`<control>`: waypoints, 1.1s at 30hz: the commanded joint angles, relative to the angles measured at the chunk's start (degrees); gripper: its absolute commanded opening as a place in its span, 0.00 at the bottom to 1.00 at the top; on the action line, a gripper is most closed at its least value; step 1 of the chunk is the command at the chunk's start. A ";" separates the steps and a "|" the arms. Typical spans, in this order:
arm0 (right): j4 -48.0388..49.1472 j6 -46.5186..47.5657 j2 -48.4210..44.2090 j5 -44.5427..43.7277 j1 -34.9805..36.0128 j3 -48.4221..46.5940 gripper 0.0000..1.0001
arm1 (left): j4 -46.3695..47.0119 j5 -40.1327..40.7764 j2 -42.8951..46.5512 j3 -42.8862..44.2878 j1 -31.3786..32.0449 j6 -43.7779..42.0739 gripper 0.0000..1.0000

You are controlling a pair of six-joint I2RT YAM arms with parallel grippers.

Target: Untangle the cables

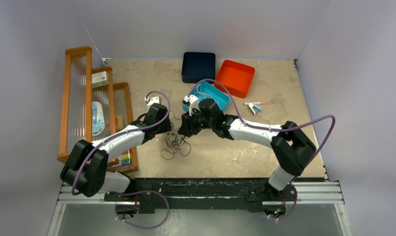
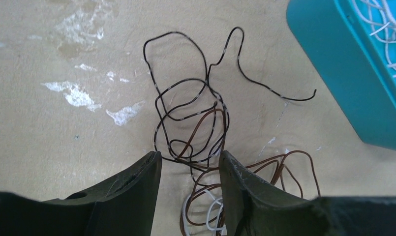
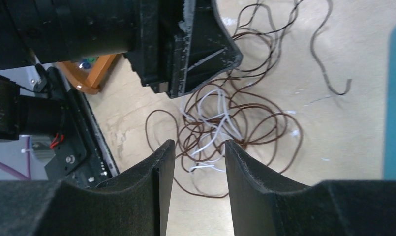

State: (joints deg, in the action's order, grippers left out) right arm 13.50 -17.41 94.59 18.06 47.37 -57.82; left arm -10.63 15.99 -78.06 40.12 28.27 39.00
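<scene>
brown and white cables (image 3: 220, 123) lie tangled beneath left pincer (image 2: 189, 156) and right pincer (image 3: 199, 143) (both half open, empty)

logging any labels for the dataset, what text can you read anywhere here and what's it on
No text can be read.
box on the rack: coloured markings, too small to read.
packet on the rack: print too blurred to read.
cables and teal bin: no print shows in the wrist views.
</scene>
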 commanded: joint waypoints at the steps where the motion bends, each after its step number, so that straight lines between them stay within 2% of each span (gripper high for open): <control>1: 2.31 -4.30 2.01 1.93 2.29 -0.27 0.45 | 5.17 0.01 2.47 -2.82 0.29 1.68 0.46; 15: -1.25 -6.12 6.98 -2.09 4.46 -3.60 0.44 | 8.78 -1.93 3.30 -6.18 0.29 1.43 0.45; 21: -1.72 -5.56 9.61 -3.09 4.39 -5.37 0.40 | 9.08 -2.01 3.60 -6.31 0.29 1.49 0.46; 25: -2.04 -5.06 10.65 -3.75 4.37 -6.60 0.30 | 9.35 -2.01 3.53 -6.20 0.30 1.60 0.45; 28: -1.96 -4.94 10.29 -4.33 4.39 -6.55 0.17 | 9.48 -1.77 3.53 -6.19 0.29 1.60 0.45; 33: 1.66 -5.51 4.27 -6.40 4.39 -3.13 0.01 | 10.10 -1.24 3.31 -6.37 0.21 1.82 0.44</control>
State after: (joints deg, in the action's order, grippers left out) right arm 12.01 -22.92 105.47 14.15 51.70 -61.95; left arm -3.84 14.13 -76.05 33.93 28.27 39.94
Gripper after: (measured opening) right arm 0.048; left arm 0.448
